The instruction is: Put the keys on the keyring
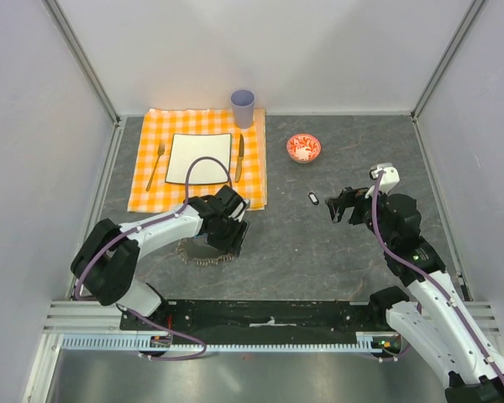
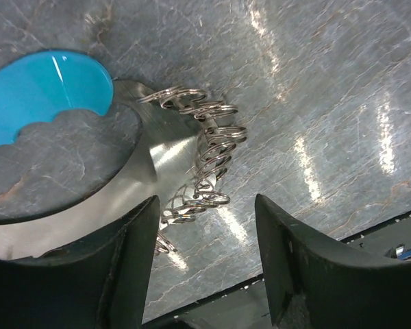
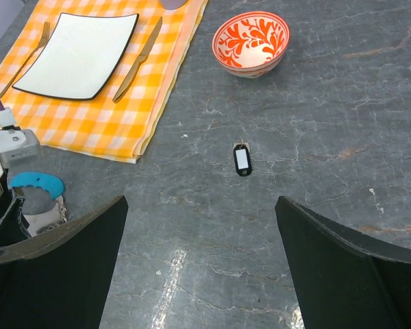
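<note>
While the left arm works low over the grey tabletop [image 1: 319, 252], the left fingers [image 1: 229, 231] stand parted to a moderate gap and clamp nothing. The keyring [image 2: 207, 147] lies flat on the tabletop directly below and just ahead of them. Its coil of grey metal loops runs through the gap toward the inner edge of 1 finger, and whether it touches that finger cannot be told. Its blue plastic segment [image 2: 48, 89] sits further ahead and to one side of the gap, beside a silvery curved band.

The right fingers [image 1: 334, 206] are spread wide and hold nothing. The key [image 3: 242, 160], with a black head and a pale face, lies alone on the tabletop ahead of these fingers. It is roughly in line with the middle of their gap and apart from both tips. It lies between the 2 sets of fingers, nearer the right ones.

Beyond the key, further ahead of the right fingers, stands a red bowl [image 3: 251, 42]. Ahead of the left fingers lies an orange checked cloth [image 1: 143, 180] carrying 1 plate [image 1: 200, 158], 1 fork [image 1: 156, 164] and 1 knife [image 1: 239, 157], with 1 cup [image 1: 243, 107] at its far edge.
</note>
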You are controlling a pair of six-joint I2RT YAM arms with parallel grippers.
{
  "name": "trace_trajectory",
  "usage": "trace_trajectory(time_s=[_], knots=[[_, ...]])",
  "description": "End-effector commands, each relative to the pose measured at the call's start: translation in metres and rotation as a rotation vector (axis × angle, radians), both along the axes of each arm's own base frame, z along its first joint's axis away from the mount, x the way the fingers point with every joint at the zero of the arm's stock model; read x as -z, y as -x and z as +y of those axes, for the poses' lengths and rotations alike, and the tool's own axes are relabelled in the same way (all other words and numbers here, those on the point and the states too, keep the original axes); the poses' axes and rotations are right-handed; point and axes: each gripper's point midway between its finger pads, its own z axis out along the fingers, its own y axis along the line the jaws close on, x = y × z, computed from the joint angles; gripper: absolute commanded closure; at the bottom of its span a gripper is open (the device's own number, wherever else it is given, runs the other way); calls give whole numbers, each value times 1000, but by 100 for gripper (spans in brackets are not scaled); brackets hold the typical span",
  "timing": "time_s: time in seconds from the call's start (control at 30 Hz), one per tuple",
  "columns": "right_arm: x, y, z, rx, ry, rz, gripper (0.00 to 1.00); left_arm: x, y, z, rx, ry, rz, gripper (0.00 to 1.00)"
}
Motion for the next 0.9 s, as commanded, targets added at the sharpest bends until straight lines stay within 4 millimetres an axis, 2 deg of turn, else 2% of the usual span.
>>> trace_trajectory(time_s=[0.0, 0.17, 0.23, 0.4, 0.47, 0.57, 0.7, 0.8, 0.87], knots=[[-4, -3, 4, -9, -26, -19, 2, 6, 7, -1, 18, -32, 40, 37], [-3, -3, 5, -12, -26, -18, 2, 11, 7, -10, 23, -27, 58, 48], [-4, -3, 6, -15, -27, -19, 2, 13, 3, -18, 18, -11, 58, 58], [-4, -3, 5, -15, -28, -20, 2, 12, -12, -39, -8, 47, 46, 69], [-3, -2, 6, -16, -27, -19, 2, 13, -17, -50, -22, 78, 52, 77], [-3, -2, 6, -16, -27, -19, 2, 8, -31, -65, -46, 123, 29, 83], [-3, -2, 6, -19, -26, -18, 2, 3, -51, -82, -88, 158, -13, 82], [-2, -2, 7, -22, -26, -16, 2, -1, -64, -87, -109, 165, -58, 80], [-1, -3, 7, -24, -24, -12, 2, -4, -69, -87, -112, 171, -81, 73]])
